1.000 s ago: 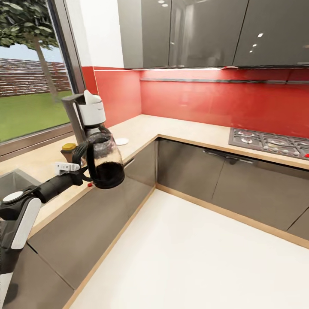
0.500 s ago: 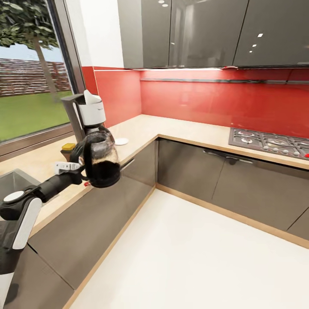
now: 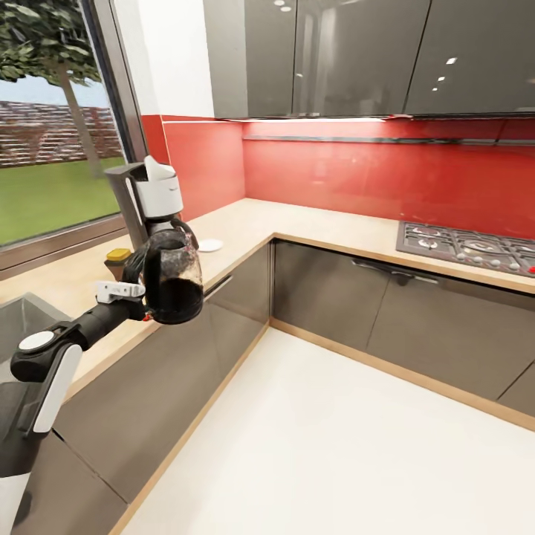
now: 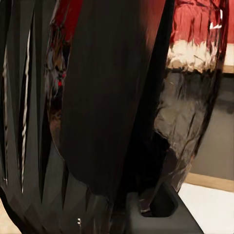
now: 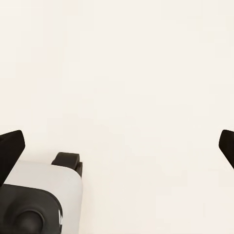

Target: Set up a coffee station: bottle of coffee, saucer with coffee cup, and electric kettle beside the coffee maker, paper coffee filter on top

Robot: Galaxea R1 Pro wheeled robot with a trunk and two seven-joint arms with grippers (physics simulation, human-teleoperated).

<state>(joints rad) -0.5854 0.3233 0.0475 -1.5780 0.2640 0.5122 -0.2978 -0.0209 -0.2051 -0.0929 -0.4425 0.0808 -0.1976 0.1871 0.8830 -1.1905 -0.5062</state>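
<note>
I have the electric kettle (image 3: 172,279) pinched by its loop handle in my left claw (image 3: 138,286), and it hangs in the air at the near edge of the tabletop (image 3: 312,223), just in front of the coffee maker (image 3: 154,197). I grip it from the handle side so the rounded body stays upright and faces away from the arm; in the left wrist view the glossy dark kettle (image 4: 112,97) sits right up against the lens, which fits a tight hold.

The coffee maker stands at the far left of the tabletop by the window, with the paper coffee filter (image 3: 155,169) poking up white from its top. The bottle of coffee (image 3: 117,260) sits just left of the machine, its mustard top showing past my claw. The saucer (image 3: 210,244) lies just right of the machine; I cannot make out the cup on it from here.

I judge the kettle needs a free patch near the machine, and I hold it high enough to pass over the tabletop's edge without knocking the bottle.

My right claw (image 5: 119,146) points down at the pale floor (image 5: 126,73), fingers spread wide and holding nothing.
</note>
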